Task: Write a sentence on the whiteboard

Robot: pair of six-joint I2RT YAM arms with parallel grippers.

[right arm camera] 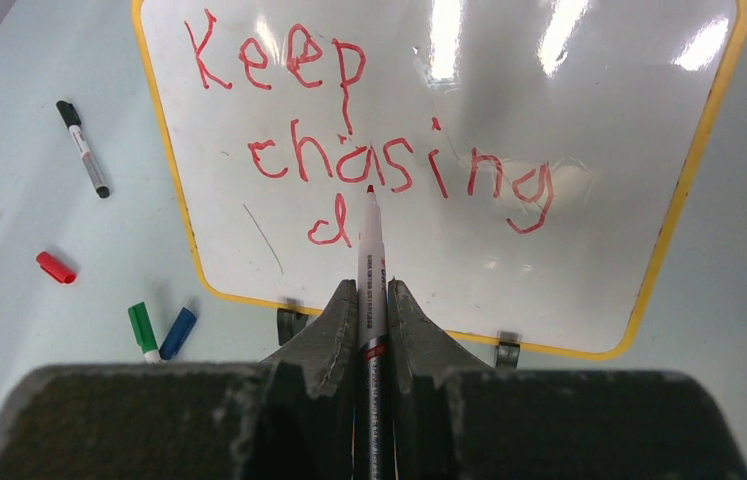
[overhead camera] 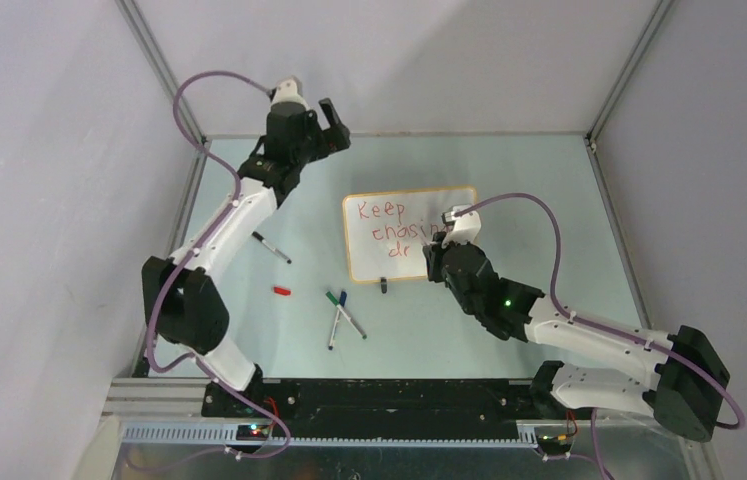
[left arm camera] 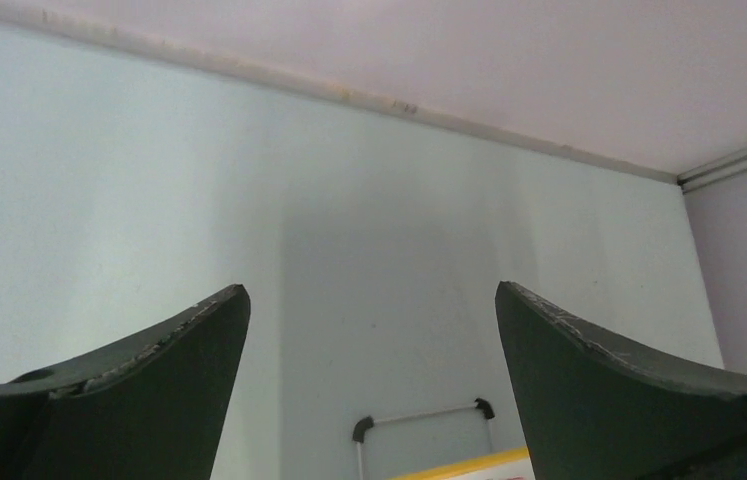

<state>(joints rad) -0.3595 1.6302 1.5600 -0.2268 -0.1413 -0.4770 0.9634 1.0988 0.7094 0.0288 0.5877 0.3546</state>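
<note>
The whiteboard (overhead camera: 429,200) (right arm camera: 569,120) stands propped up on the table, its yellow-orange frame also showing at the bottom of the left wrist view (left arm camera: 469,465). The sentence (right arm camera: 349,150) is in red: "Keep", "chasing", and a third line that starts with "d". My right gripper (overhead camera: 439,240) (right arm camera: 370,285) is shut on a red marker (right arm camera: 370,255). The marker's tip sits on or just off the board, right of the "d". My left gripper (overhead camera: 334,120) (left arm camera: 371,290) hangs wide open and empty above the table's far left, away from the board.
A black-capped marker (overhead camera: 271,246) (right arm camera: 83,148) lies left of the board. A loose red cap (overhead camera: 282,291) (right arm camera: 55,267) lies nearer. A green marker (right arm camera: 142,328) and a blue marker (right arm camera: 178,332) lie crossed by the board's near-left corner. Two black clip feet (right arm camera: 290,322) stick out from its near edge.
</note>
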